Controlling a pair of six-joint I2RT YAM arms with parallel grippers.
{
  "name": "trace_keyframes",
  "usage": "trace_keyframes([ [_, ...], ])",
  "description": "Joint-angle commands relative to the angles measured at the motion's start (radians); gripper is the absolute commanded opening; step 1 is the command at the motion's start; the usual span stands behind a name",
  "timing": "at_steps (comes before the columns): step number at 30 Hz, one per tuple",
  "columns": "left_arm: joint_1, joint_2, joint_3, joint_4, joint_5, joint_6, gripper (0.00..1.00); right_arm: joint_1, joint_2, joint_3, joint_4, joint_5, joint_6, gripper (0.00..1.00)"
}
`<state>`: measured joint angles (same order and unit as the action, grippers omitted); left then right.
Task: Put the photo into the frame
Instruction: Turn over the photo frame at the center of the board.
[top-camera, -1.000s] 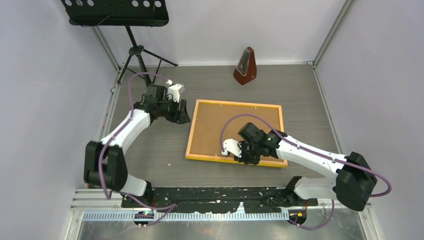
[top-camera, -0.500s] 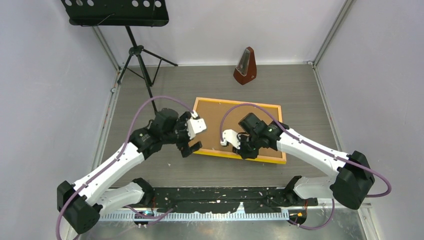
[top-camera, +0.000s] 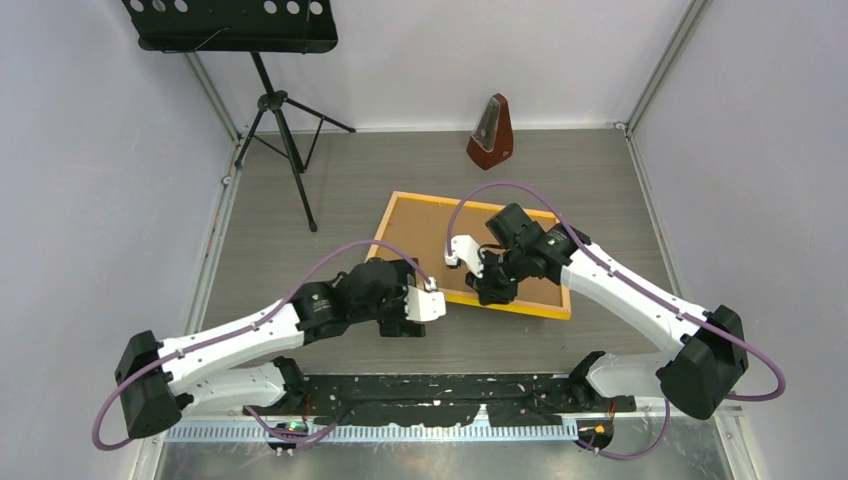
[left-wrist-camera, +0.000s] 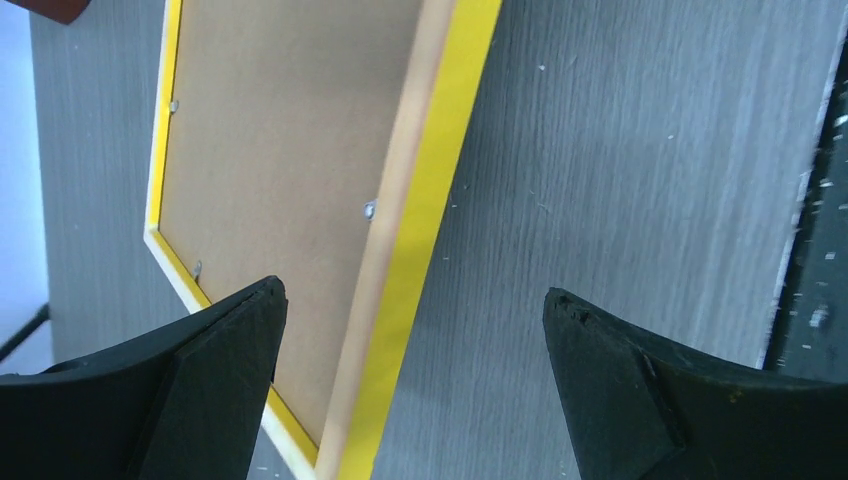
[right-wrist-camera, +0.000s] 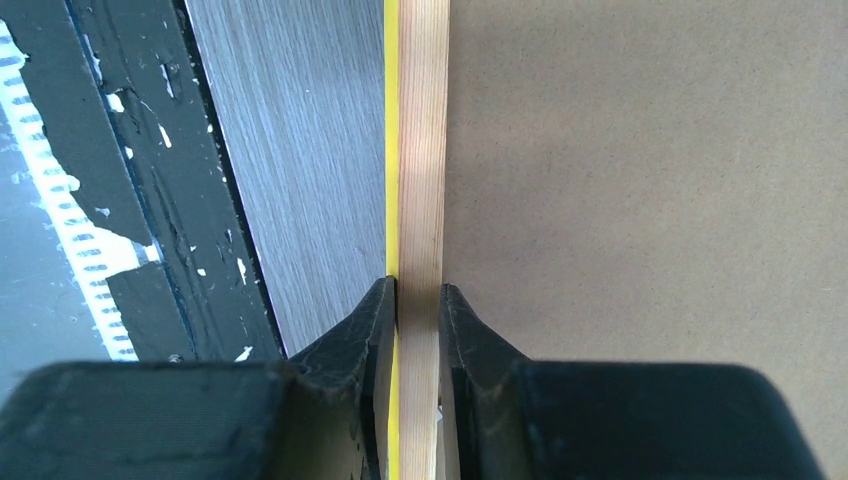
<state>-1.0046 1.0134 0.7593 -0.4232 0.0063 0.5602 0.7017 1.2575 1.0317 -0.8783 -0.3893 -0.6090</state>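
Frame (top-camera: 528, 308) lies back-side up, with the brown backing panel (top-camera: 420, 235) filling it, so anything under the panel is hidden. Right gripper (right-wrist-camera: 418, 300) is clamped on the frame's near wooden strip, one finger on each side. Left gripper (left-wrist-camera: 412, 295) is spread wide. A frame strip passes between its fingers, apparently untouched, and the strip's corner is cut off at the bottom of the wrist view.

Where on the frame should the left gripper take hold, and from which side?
Its thin edge strip, from above: the frame is broad and flat, so only a strip fits between fingers. The open left gripper straddles one; put one finger on the yellow outer face, one inside over the brown backing. The right gripper pinches a strip likewise.
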Motion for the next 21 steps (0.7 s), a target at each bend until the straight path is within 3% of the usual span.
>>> trace_keyframes([
  [1,-0.040,0.052,-0.038,0.160,-0.122,0.084,1.00,-0.018,-0.011,0.076,0.023,-0.036,0.022,0.06],
  [6,-0.046,0.092,-0.113,0.353,-0.195,0.148,0.99,-0.035,-0.007,0.075,0.022,-0.055,0.029,0.06],
  [9,-0.045,0.115,-0.135,0.416,-0.228,0.174,0.93,-0.037,-0.008,0.074,0.022,-0.057,0.032,0.06],
  [15,-0.048,0.119,-0.128,0.439,-0.220,0.167,0.65,-0.045,-0.005,0.068,0.022,-0.061,0.041,0.06],
  [21,-0.051,0.115,-0.117,0.426,-0.219,0.155,0.44,-0.053,-0.003,0.074,0.022,-0.065,0.045,0.06],
])
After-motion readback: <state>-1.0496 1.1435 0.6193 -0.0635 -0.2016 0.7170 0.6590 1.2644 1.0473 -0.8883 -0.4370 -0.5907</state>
